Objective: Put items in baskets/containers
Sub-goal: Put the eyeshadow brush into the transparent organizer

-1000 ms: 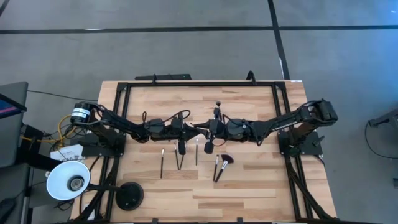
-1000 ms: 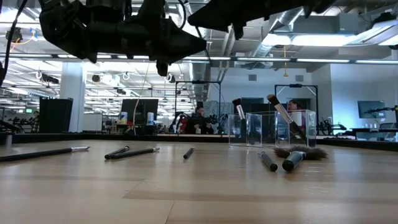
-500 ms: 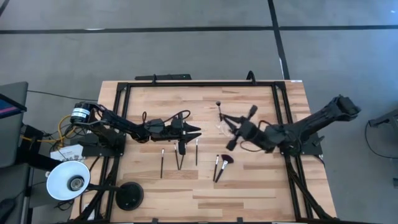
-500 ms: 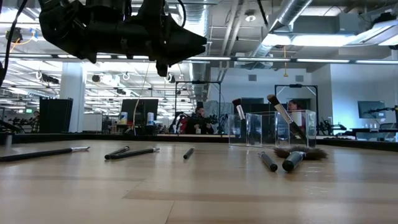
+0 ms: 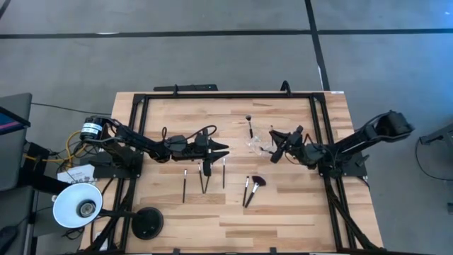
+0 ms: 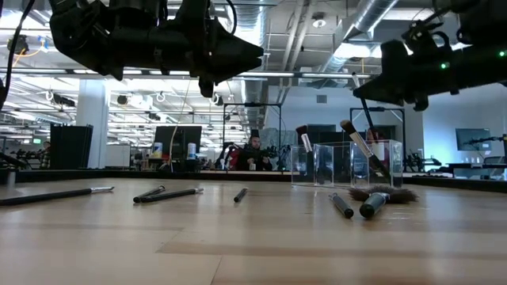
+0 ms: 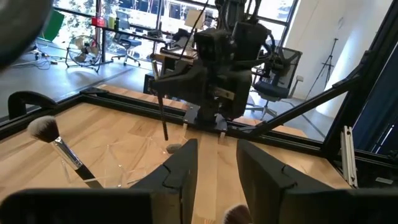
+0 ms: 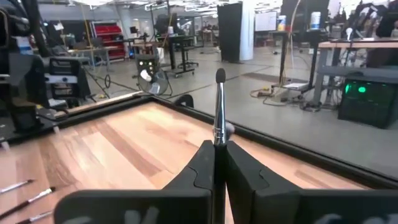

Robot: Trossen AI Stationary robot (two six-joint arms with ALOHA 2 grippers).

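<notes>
Holding a slim makeup brush (image 8: 219, 112) pinched between my right gripper (image 8: 217, 163) fingers, I carry it bristles up just beside the clear cup (image 5: 259, 142), which stands mid-table with two brushes (image 6: 358, 149) already leaning in it. My left gripper (image 5: 221, 149) hovers above the loose brushes on the wood (image 5: 204, 178), its jaws parted to a narrow gap with nothing between them.

The danger I see is at the cup. It looks light, and the brushes leaning out of it already load its rim. If I bring my brush down at a slant, its handle could catch the rim or knock a leaning brush, and the cup might tip or slide. My grip is also on the thin ferrule end, so the brush could pivot in my fingers and miss the mouth. Letting go too high might make it bounce out.

Compared with a second ago, my right arm has pulled away from the left one: the two grippers were then nearly meeting over the table's middle, and the right now sits on the far side of the cup with the brush in its hold. The left gripper has stayed in place but has opened from near shut. The fan brush (image 5: 256, 183) and the other loose ones have not moved.
</notes>
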